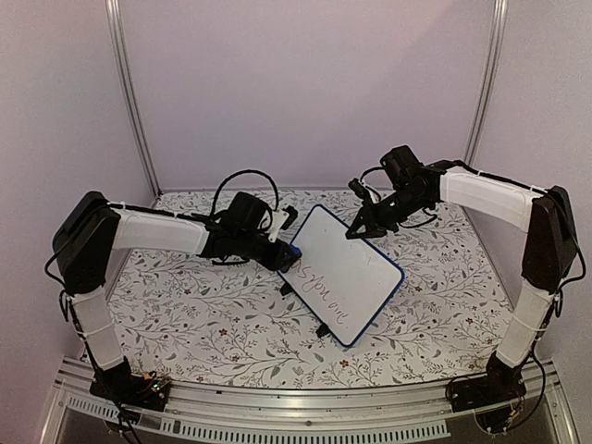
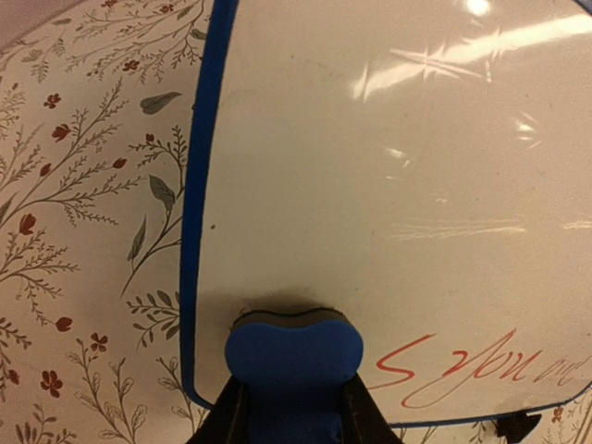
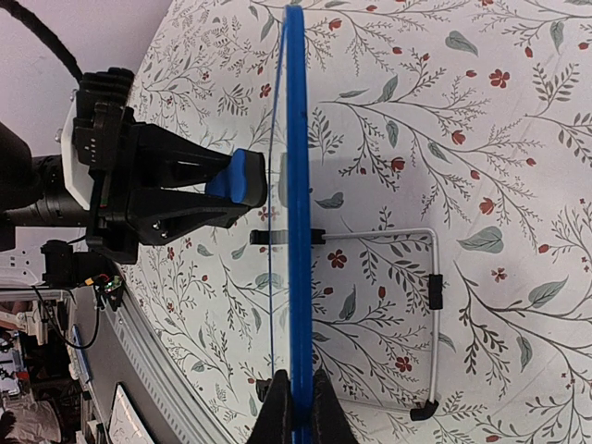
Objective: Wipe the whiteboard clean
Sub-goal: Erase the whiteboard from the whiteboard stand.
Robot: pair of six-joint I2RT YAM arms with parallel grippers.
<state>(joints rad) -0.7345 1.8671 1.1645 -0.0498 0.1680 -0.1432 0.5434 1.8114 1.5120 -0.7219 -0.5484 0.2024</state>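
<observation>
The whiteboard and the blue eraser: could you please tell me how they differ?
The whiteboard is a white panel in a blue frame; the eraser is a small blue block. The whiteboard bears red handwriting; the eraser is unmarked. The right arm clamps the whiteboard's frame in its jaws; the left arm's jaws hold the eraser. Both are gripped and partly blue.

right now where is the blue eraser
The blue eraser is clamped in the left end effector, up against the face of the whiteboard near its left edge in the top view, just left of the red writing.
</observation>
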